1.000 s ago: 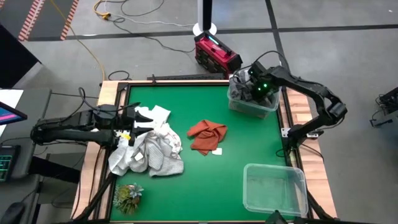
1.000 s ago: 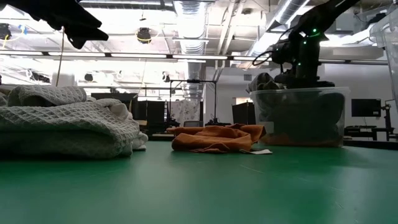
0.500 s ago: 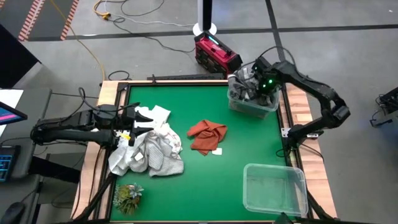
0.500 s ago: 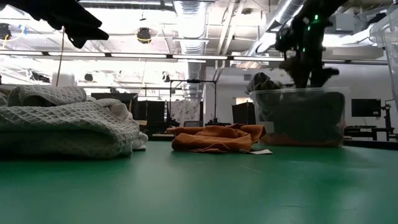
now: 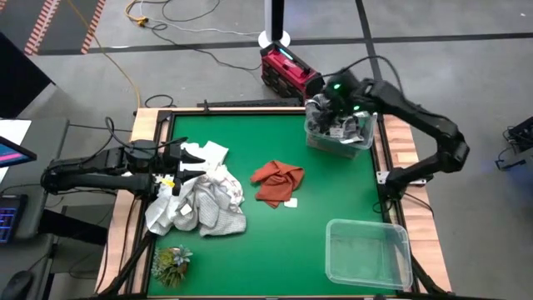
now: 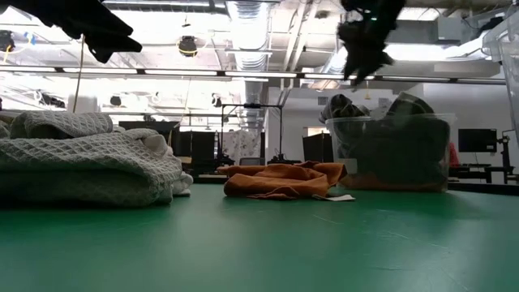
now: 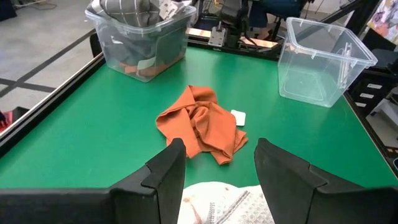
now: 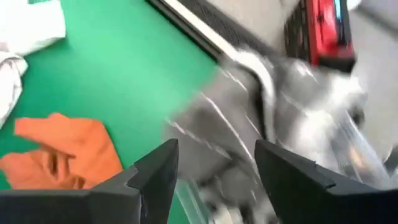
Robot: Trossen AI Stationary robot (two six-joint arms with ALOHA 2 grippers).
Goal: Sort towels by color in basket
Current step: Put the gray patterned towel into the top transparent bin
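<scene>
Looking from the high view, the green surface [image 5: 250, 242] carries a heap of white and pale grey towels [image 5: 200, 200] at its left side, and the left tool [image 5: 185, 165] hangs just over the far part of this heap with its fingers apart and nothing between them. The rust-orange towel [image 5: 276, 182] lies alone near the middle. At the far right corner stands a clear bin [image 5: 337, 132] filled with the dark grey towels [image 5: 333, 121], and the right tool [image 5: 335, 98] is above it, fingers apart, holding nothing. A second clear bin [image 5: 366, 250], with no cloth in it, stands at the near right corner. A small green leafy tuft [image 5: 171, 262] sits at the near left corner.

In the low view, the pale heap [image 6: 81, 166] fills the left, the orange towel [image 6: 284, 178] is in the middle, and the bin of dark towels [image 6: 393, 154] is at the right, with the right tool [image 6: 361, 45] raised well above its rim.

The left wrist view shows the two dark fingers [image 7: 168, 171] spread wide, with the orange towel [image 7: 202, 121] beyond them, apart from both bins.

The right wrist view is blurred; the fingers [image 8: 158, 174] stand apart over grey cloth [image 8: 249, 137].
</scene>
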